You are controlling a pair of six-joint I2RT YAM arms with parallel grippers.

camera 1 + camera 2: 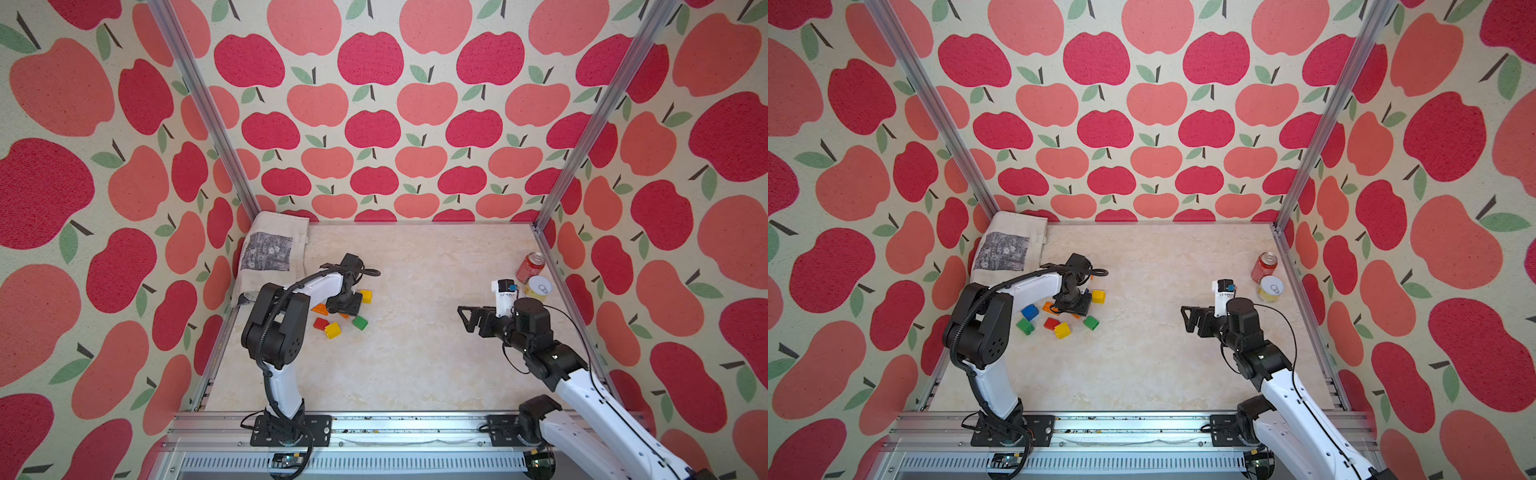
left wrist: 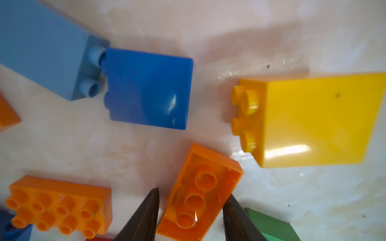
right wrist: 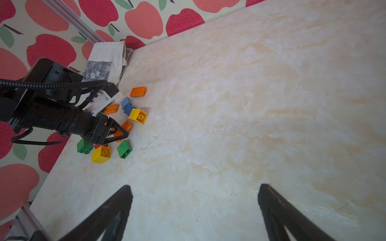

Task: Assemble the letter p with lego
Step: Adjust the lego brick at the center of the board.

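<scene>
Showing two yellow bricks point(image 1: 1062, 330), two green bricks point(image 1: 1091, 322)

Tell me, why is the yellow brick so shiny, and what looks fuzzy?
Left wrist view: light glares off the yellow brick as a white streak; the light blue brick is blurred. Right wrist view: the right fingers look soft-edged.

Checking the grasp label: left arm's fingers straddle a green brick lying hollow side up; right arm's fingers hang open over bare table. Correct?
No: the brick between the left arm's fingers is orange, not green; the left wrist view shows it. It lies hollow side up, and the right arm's fingers hang open over bare table.
</scene>
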